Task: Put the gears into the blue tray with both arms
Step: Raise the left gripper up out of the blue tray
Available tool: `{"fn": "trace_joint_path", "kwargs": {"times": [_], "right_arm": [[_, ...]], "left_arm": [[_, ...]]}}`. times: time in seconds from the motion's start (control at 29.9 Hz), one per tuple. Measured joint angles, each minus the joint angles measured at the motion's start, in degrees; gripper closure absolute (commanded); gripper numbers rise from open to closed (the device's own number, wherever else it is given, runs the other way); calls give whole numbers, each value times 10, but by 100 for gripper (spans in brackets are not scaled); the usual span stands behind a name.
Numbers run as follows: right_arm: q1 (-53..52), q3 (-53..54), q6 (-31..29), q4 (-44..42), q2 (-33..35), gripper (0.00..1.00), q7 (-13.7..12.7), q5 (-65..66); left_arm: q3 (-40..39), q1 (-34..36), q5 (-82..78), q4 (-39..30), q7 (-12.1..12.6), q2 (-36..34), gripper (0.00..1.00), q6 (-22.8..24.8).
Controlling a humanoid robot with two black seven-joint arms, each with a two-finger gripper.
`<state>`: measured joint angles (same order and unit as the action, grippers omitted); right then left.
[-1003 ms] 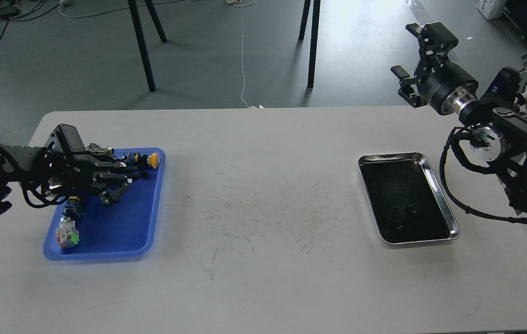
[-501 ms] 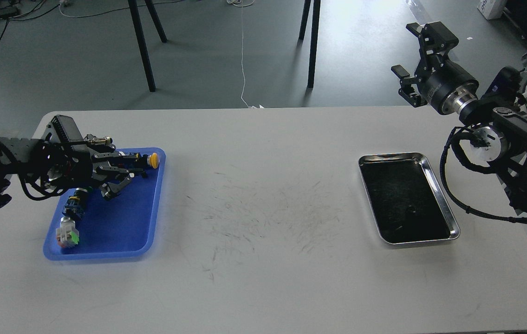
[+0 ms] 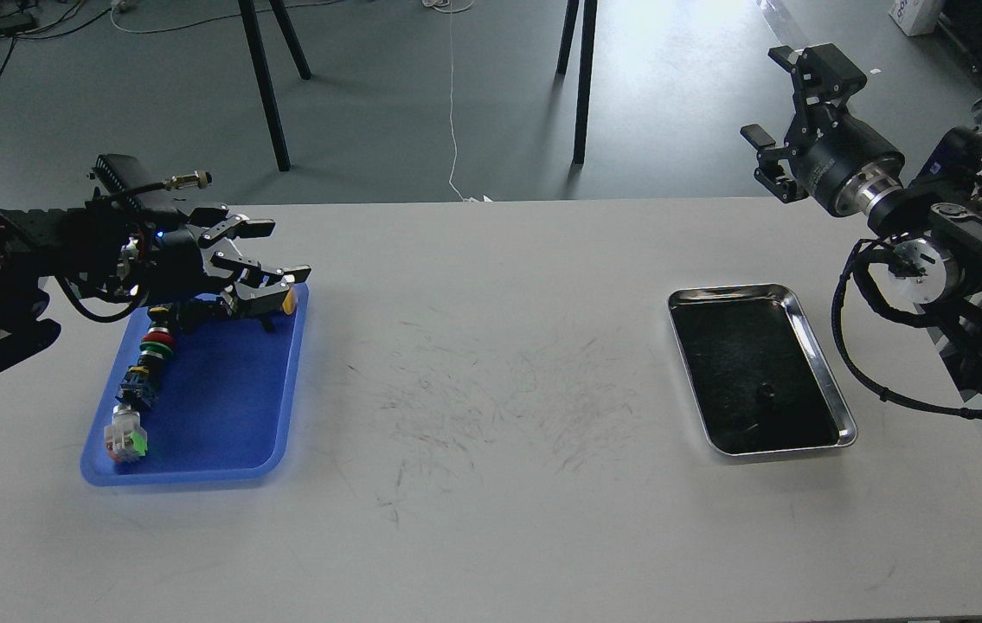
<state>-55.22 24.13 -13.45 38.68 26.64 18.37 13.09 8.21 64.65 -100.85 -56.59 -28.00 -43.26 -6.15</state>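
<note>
The blue tray [image 3: 222, 415] lies at the table's left. It holds a yellow-capped part [image 3: 287, 299], a row of coloured parts [image 3: 151, 350] and a white-and-green piece [image 3: 125, 437]. My left gripper [image 3: 272, 251] hovers over the tray's far edge, open, with nothing between its fingers. One tiny black piece, perhaps a gear [image 3: 766, 391], sits in the steel tray [image 3: 811, 346]; its detail is too small to make out. My right gripper [image 3: 769, 97] is raised high beyond the table's far right corner, open and empty.
The white table [image 3: 491, 502] carries scuff marks in its middle. Black stand legs [image 3: 266, 86] rise from the floor behind the table, and a thin white cord [image 3: 452, 104] hangs there. My right arm's cable loop [image 3: 845, 346] hangs beside the steel tray.
My left gripper has risen out of the blue tray and moved toward its far edge, uncovering the row of coloured parts. My right gripper has shifted slightly to the right.
</note>
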Motion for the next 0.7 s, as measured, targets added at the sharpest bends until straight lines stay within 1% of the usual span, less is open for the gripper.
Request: {"fn": "trace_joint_path", "kwargs": {"times": [0.23, 0.37, 0.57, 0.7], "right_arm": [[0, 0, 0, 0, 3, 2, 0, 0], [0, 0, 0, 1, 11, 2, 0, 0], [1, 0, -2, 2, 19, 2, 0, 0], [2, -1, -4, 5, 26, 2, 0, 2]], "left_arm": [[-26, 0, 84, 1, 0, 23, 21, 2], [-52, 0, 134, 1, 0, 38, 17, 5], [-82, -1, 222, 4, 0, 61, 14, 29], [-107, -2, 290, 9, 0, 79, 9, 38]]}}
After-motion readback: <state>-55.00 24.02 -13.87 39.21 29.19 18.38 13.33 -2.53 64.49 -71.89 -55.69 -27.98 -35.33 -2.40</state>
